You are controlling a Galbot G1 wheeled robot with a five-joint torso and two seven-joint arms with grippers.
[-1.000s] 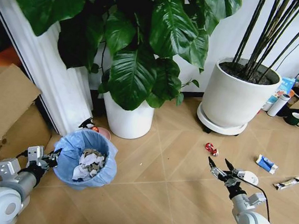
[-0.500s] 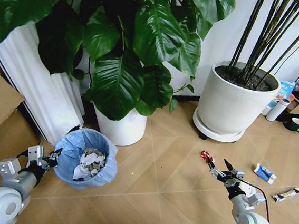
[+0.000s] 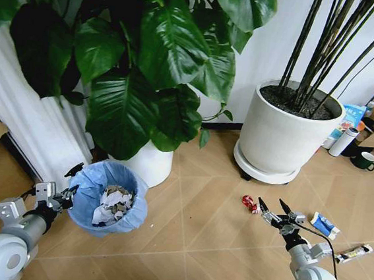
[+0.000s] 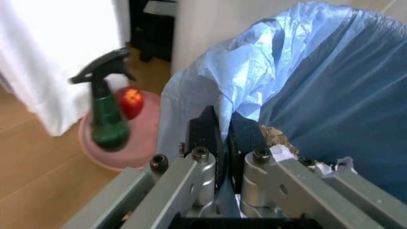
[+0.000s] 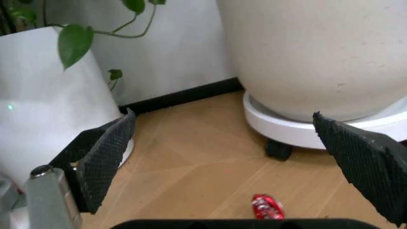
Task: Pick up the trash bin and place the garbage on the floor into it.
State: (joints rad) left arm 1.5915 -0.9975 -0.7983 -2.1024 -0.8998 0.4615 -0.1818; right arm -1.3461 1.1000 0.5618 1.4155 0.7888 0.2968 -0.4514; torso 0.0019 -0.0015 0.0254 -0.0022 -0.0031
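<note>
The trash bin, small and lined with a crinkled light-blue bag, hangs at my lower left with crumpled white tissues inside. My left gripper is shut on its rim; in the left wrist view the fingers pinch the bag's edge. My right gripper is open low over the floor. A crushed red can lies just left of it, seen ahead between the wide jaws as the can. A blue-white wrapper and a small tube lie to the right.
A big white planter on a wheeled base stands behind the can. A second white pot with broad leaves sits behind the bin. A spray bottle in a pink dish is beside the bin. A bottle and mug are far right.
The camera has swung right, so the whole scene slid left. The bin stays held at my left gripper. The red can now lies to the left of my open right gripper.
</note>
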